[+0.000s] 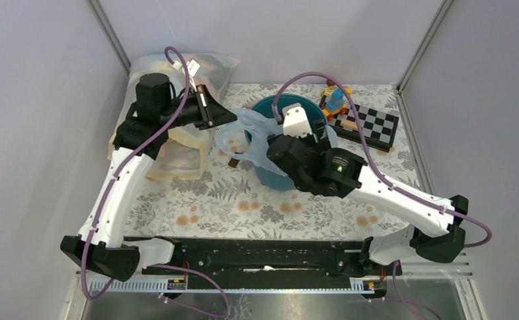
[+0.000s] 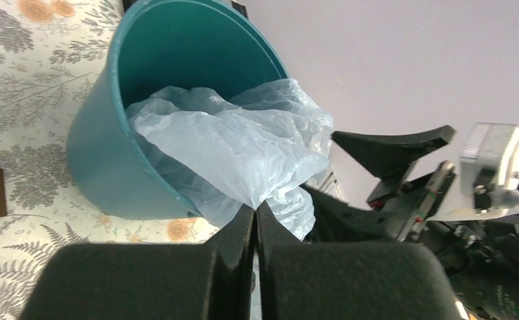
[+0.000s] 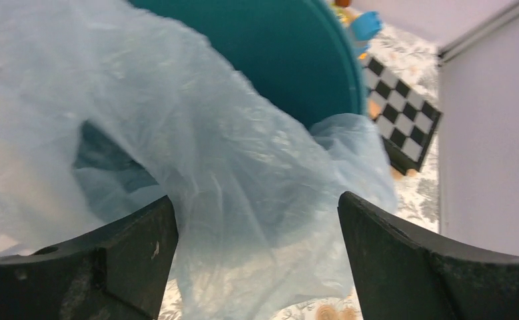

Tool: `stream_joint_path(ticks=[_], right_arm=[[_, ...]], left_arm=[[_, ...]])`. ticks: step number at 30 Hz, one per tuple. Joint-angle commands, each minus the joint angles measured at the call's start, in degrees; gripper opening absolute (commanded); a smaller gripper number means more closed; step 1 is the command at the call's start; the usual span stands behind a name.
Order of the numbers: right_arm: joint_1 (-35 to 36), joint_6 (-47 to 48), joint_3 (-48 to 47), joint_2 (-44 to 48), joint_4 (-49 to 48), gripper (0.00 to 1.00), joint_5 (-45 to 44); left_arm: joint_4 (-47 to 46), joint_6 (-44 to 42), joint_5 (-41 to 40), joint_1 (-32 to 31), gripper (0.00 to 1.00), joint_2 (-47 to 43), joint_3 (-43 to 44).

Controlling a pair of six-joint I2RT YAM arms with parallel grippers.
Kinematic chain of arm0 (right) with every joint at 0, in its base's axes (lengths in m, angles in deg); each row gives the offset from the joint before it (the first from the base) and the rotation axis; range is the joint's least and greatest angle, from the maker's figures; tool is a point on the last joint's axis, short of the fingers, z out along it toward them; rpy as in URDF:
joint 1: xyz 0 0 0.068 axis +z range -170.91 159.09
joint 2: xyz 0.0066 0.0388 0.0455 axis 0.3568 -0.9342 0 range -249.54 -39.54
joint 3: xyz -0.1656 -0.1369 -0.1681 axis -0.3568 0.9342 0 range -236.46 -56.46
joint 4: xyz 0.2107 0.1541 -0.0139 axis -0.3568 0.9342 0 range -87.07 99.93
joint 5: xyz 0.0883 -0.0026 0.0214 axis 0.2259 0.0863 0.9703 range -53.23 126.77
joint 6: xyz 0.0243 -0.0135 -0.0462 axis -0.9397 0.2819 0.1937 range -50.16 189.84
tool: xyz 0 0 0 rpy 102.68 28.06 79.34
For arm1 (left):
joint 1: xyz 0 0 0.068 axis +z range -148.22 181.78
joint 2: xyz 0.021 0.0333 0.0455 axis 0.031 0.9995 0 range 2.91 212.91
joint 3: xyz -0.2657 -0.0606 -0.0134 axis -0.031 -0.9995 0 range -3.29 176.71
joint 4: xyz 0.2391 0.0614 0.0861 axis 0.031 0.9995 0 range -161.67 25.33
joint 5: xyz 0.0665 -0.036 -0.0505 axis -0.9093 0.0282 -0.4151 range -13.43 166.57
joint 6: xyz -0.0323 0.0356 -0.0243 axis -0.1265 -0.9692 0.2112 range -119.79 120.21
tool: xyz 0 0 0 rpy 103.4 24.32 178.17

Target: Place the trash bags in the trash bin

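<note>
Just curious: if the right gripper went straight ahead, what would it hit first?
Most likely the trash bag, bunched just ahead of the open right gripper; the trash bin sits behind it.

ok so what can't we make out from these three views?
- Floor of the trash bin: covered by the trash bag in both wrist views, by the right arm from the top.
- Tips of the right pincer: top view, hidden under its own wrist.
- Any print on the bag: lost in folds and blur, right wrist view.
- The toy by the checkerboard: too small from the top, cut by the right wrist view's upper edge.
</note>
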Motion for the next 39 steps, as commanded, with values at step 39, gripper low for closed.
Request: stream_joint_path(ticks=[39], right_arm=[[-7.22, 2.85, 10.63, 15.26, -1.81, 0.74, -4.17]], left_arm=[[5.19, -11.01, -20.74, 0.34, 0.20, -10.61, -12.39]])
